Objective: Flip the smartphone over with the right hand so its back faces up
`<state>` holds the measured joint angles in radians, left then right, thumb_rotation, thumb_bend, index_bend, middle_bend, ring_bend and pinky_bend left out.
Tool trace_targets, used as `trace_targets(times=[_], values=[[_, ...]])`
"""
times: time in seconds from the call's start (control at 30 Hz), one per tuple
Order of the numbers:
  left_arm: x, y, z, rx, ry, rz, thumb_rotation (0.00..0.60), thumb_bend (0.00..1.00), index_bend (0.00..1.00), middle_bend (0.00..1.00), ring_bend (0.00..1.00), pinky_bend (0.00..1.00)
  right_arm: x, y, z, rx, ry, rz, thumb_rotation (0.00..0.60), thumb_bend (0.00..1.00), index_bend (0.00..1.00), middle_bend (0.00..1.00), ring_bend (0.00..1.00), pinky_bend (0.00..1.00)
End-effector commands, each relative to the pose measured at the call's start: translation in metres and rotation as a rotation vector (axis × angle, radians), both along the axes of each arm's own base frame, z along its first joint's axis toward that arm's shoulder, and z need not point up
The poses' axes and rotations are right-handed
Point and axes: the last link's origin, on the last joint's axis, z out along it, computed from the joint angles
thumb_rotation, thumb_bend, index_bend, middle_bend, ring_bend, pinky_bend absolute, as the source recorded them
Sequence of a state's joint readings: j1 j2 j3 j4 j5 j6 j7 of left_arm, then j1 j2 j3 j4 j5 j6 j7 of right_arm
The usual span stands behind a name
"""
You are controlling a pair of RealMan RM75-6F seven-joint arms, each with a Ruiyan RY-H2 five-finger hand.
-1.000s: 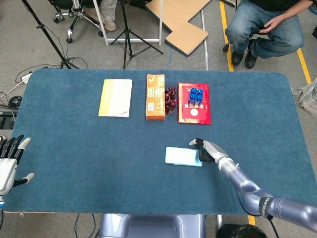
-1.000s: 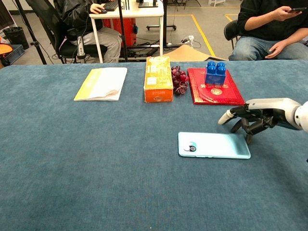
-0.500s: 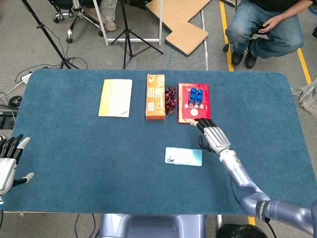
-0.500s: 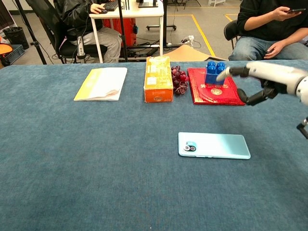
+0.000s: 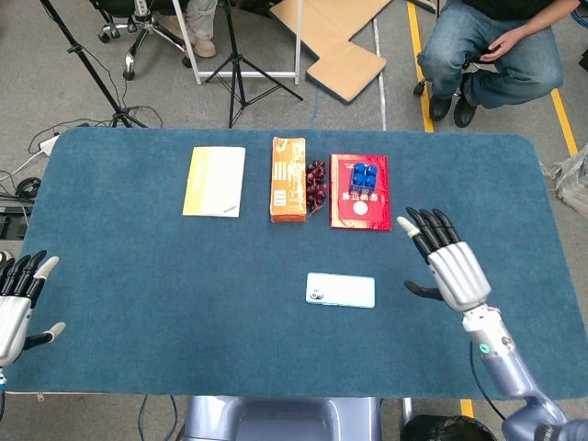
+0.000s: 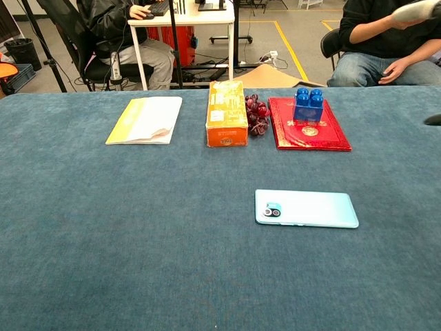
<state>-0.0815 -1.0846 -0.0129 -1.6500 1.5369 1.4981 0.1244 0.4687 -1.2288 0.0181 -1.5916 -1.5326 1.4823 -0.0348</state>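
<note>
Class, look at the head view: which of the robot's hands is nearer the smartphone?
The right hand. It hovers open, just off the smartphone's right end, touching nothing. The left hand is far off at the table's left edge, also open.

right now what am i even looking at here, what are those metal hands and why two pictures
These are two cameras on one robot that sits at a blue table. The head view looks down from above; the chest view looks across the table from lower down.

The metal hands are the robot's own. Its right hand hovers open with fingers spread, holding nothing. Its left hand is at the table's near left corner, also open and empty.

On the table lie a light-blue smartphone with its camera side up, a yellow booklet, an orange box, dark grapes, and a red folder with blue toy blocks on it.
</note>
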Motion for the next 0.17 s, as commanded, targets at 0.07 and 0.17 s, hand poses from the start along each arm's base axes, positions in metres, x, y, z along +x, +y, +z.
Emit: trace_targets(times=[0.07,0.17], values=[[0.0,-0.001,0.0,0.005,-0.004,-0.007,0.6,0.0,0.0,0.0,0.0,0.0,-0.02,0.039,0.022,-0.077,0.062,-0.072,0.6,0.0,0.02,0.0,0.0,0.0],[0.001,-0.003,0.002,0.01,-0.012,-0.012,0.6,0.0,0.0,0.0,0.0,0.0,-0.032,0.055,0.029,-0.105,0.087,-0.133,0.6,0.0,0.02,0.0,0.0,0.0]])
